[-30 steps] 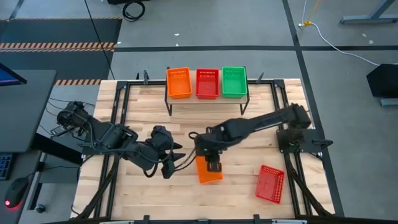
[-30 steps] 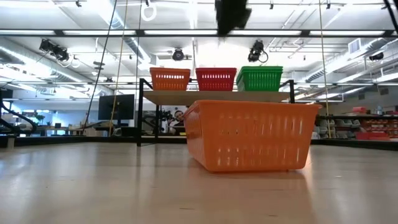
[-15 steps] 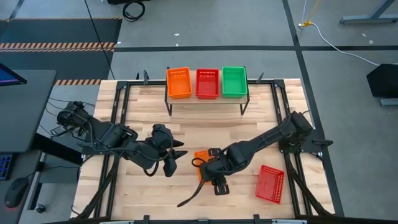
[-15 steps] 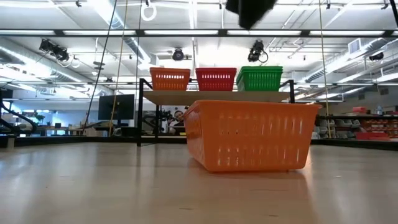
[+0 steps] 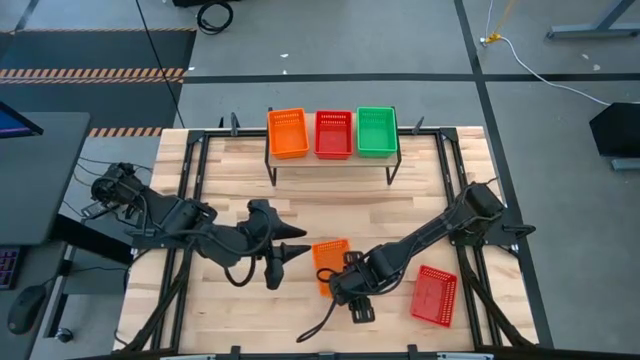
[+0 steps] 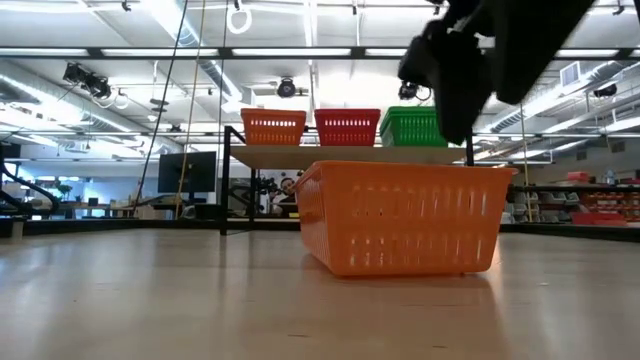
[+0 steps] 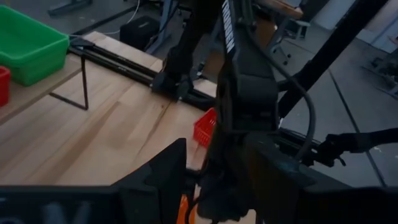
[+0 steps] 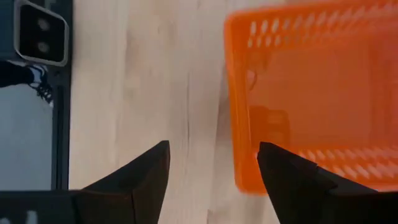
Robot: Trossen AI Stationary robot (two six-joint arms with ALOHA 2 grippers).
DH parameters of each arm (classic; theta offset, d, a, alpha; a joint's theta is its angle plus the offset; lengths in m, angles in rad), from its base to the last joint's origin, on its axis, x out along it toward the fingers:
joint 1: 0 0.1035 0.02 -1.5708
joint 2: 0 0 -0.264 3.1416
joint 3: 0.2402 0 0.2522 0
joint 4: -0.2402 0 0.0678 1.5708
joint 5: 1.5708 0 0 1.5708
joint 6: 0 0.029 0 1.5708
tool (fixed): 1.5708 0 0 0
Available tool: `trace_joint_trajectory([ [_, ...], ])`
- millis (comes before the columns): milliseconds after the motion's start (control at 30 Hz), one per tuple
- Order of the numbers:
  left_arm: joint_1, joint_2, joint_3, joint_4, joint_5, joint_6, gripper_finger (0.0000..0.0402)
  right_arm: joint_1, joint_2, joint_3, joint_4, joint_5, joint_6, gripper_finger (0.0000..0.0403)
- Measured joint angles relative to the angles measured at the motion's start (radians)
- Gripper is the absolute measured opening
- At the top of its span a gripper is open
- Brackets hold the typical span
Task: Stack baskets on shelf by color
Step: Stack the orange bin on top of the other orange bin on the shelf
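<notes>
- The right gripper hangs over the near middle of the wooden table, its fingers spread apart with nothing between them; bare planks show in the gap.
- The loose orange basket stands upright on the table just beside that gripper, on its far-left side, partly hidden by the right arm from above (the low view shows its whole side).
- The left gripper waits just left of that basket, apart from it, fingers open and empty.
- On the shelf at the far edge sit orange basket stack, red basket stack and green basket stack, left to right; how many are nested in each cannot be told.
- A lone red basket lies near the table's near right edge.
- No writing can be read.
- Open planks lie between the shelf and both arms.
</notes>
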State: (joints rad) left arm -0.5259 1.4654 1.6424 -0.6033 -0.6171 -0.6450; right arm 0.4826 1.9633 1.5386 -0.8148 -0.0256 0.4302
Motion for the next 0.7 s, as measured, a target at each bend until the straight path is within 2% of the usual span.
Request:
trace_joint_trajectory([
  [267, 0.001, 0.000, 0.000, 0.058, 0.000, 0.014, 0.0172, 0.001, -0.001, -0.102, 0.158, 0.034, -0.012, 0.0228],
  [433, -0.010, 0.000, 0.000, 0.072, 0.000, 0.013, 0.0172, -0.005, -0.001, -0.160, 0.188, 0.033, -0.009, 0.0206],
  [567, -0.019, 0.000, 0.000, 0.072, 0.000, 0.013, 0.0172, -0.008, -0.001, -0.198, 0.200, 0.033, -0.014, 0.0170],
  [700, -0.035, 0.000, 0.000, 0.071, 0.000, 0.013, 0.0172, -0.008, -0.001, -0.222, 0.219, 0.033, -0.016, 0.0111],
])
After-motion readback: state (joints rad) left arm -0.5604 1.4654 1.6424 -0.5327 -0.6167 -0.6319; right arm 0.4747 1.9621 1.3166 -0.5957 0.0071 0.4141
